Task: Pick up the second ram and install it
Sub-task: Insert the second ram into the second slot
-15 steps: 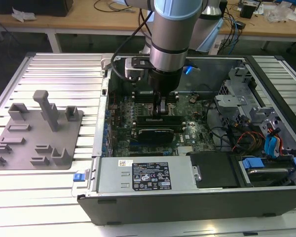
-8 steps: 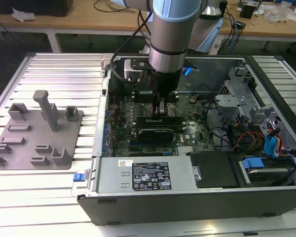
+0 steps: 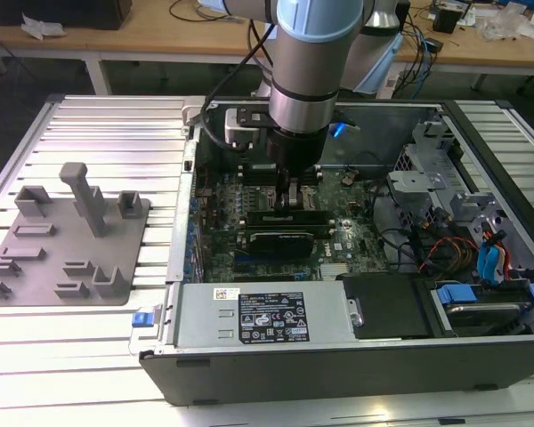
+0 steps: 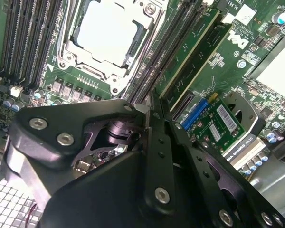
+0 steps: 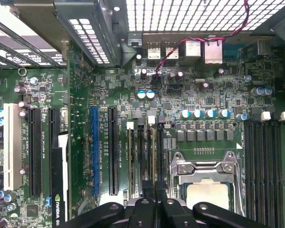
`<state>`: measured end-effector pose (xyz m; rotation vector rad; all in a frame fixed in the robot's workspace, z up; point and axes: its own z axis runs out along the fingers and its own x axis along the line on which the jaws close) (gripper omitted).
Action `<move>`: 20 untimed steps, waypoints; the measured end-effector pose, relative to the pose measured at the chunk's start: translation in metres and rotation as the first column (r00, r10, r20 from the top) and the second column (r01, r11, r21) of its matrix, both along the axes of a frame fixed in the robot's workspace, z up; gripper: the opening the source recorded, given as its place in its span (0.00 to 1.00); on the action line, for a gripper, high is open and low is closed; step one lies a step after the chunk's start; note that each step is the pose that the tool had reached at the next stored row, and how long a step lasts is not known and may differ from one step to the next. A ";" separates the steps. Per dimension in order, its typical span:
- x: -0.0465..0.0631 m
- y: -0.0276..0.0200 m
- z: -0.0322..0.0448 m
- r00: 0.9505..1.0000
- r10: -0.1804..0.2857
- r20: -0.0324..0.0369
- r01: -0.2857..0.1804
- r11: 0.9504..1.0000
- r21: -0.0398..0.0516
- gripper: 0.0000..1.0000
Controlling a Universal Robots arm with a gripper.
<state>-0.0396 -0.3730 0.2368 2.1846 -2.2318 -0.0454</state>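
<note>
My gripper (image 3: 289,201) is down inside the open computer case (image 3: 182,267), over the memory slots beside the processor socket (image 4: 109,33). In both wrist views its black fingers stand close together, shut on a thin edge. The second ram (image 4: 190,52), a long narrow green stick, stands on edge along a slot and runs out from the gripper (image 4: 148,113). Its lower edge sits at slot level; whether it is fully seated I cannot tell. In the first wrist view the gripper (image 5: 154,191) is over the slots left of the socket (image 5: 206,187).
A black expansion card (image 3: 285,235) lies just in front of the gripper in the exterior view. A grey fixture plate (image 3: 67,240) with upright holders sits on the slatted table at the exterior view's left. Power supply (image 3: 267,316), drive cage (image 3: 427,178) and cables (image 3: 445,249) crowd the case.
</note>
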 end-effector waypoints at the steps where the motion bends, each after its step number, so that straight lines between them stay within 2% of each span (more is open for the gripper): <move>1: 0.000 0.0000 0.0000 1.000 0.000 0.000 0.000 1.000 0.000 0.09; 20: 0.000 0.0000 -0.0015 1.000 0.003 0.000 -0.003 1.000 0.001 0.09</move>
